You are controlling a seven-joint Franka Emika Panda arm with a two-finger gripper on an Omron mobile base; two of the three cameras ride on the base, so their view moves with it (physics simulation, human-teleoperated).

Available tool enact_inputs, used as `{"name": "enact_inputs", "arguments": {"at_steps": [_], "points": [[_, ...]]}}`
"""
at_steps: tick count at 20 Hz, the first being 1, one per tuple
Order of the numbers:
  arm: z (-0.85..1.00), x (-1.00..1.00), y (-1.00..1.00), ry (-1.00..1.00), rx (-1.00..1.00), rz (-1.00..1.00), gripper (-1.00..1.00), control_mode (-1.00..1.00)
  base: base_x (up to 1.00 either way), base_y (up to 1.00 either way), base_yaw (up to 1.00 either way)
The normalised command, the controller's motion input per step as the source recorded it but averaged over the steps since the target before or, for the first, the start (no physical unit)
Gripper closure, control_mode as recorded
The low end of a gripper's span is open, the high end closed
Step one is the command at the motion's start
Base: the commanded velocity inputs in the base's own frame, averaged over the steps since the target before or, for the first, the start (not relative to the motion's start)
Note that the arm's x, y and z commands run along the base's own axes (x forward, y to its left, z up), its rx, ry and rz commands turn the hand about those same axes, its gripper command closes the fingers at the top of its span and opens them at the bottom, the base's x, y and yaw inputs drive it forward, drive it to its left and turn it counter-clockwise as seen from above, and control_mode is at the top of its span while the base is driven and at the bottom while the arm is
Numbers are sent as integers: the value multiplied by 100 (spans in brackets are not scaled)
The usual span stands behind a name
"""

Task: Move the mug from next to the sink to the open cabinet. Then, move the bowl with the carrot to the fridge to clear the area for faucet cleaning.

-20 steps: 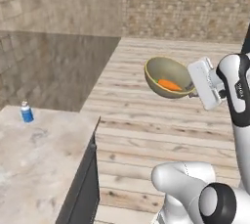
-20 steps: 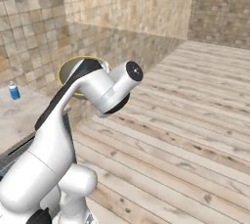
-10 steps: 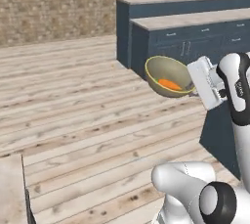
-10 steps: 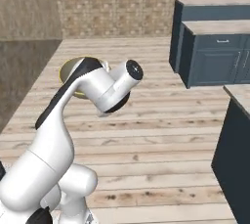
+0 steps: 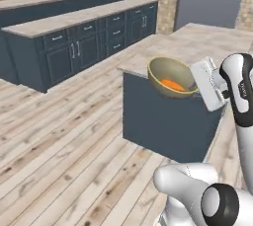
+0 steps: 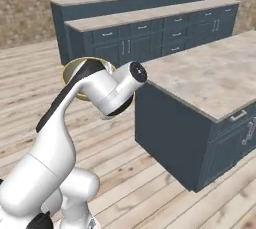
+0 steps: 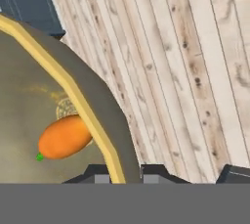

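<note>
Fingers (image 7: 105, 175) of the gripper (image 7: 124, 175) pinch the bowl (image 5: 170, 77) rim at its right side, clamped nearly closed; carrot (image 7: 65, 136) inside, above plank floor (image 7: 185, 61).

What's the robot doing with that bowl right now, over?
Gripper shut on the bowl rim, bowl held in the air. Carrot inside. Blue island counter close ahead of the bowl; no fridge to be seen.

Both base views look forward over the island counter (image 5: 197, 42); hand view looks floorward.
</note>
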Motion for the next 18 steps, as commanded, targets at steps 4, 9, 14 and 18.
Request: {"name": "enact_inputs", "arguments": {"at_steps": [4,9,14,18], "points": [[0,0,0,0,0,0,100,100,0,-1,-81],[0,0,0,0,0,0,100,100,0,-19,-70],[0,0,0,0,0,0,100,100,20,-25,-38],[0,0,0,0,0,0,100,100,18,-57,-23]]}}
